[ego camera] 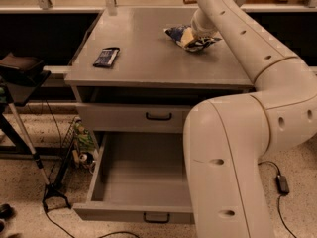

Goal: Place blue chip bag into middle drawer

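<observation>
The blue chip bag (174, 33) lies crumpled on the grey cabinet top (143, 58), at its far right. My gripper (189, 36) is down on the bag's middle, at the end of my white arm (247, 43) that reaches in from the right. The middle drawer (119, 213) is pulled wide open below, and what shows of its inside is empty. My arm's large lower link (223, 172) hides the drawer's right side.
A small flat dark packet (106, 57) lies on the top's left part. The upper handled drawer (124, 117) is shut. A black stand (20, 71) with legs and cables is at the left. A black adapter and cable (282, 183) lie on the floor at right.
</observation>
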